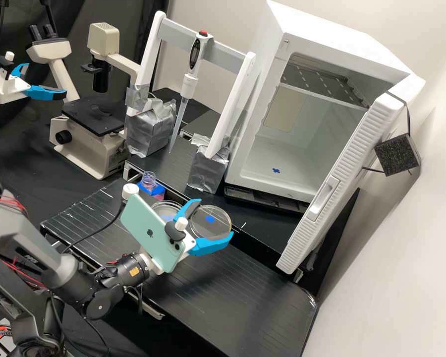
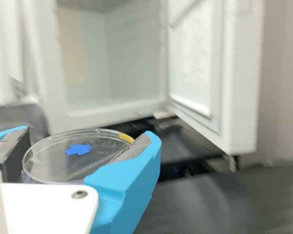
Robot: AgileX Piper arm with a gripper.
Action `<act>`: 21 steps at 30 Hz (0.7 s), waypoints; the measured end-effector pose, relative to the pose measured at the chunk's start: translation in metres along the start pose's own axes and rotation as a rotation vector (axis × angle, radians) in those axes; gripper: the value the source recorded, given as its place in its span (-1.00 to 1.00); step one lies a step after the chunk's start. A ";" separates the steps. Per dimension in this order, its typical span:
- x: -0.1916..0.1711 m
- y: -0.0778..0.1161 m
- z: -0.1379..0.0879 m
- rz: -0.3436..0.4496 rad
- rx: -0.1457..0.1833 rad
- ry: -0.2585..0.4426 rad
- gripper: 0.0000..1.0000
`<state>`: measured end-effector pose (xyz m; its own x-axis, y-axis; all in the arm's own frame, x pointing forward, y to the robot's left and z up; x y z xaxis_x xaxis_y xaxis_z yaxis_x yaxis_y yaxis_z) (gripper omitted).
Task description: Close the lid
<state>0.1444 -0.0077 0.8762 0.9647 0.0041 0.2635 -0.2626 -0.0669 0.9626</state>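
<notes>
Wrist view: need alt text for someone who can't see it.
The tool holds a clear round lid between its two blue fingers, a blue mark showing at the lid's middle. Behind it stands a white cabinet with its door open.
</notes>
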 end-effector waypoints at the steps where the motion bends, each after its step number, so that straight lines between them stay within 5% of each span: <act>1: -0.002 -0.003 -0.004 -0.013 -0.003 0.022 -1.00; 5: -0.002 -0.015 -0.018 -0.082 -0.008 0.110 -1.00; 12: 0.000 -0.036 -0.038 -0.168 -0.076 0.240 -1.00; 21: 0.004 -0.051 -0.042 -0.200 -0.137 0.235 -1.00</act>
<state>0.1608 0.0376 0.8305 0.9702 0.2344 0.0610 -0.0848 0.0926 0.9921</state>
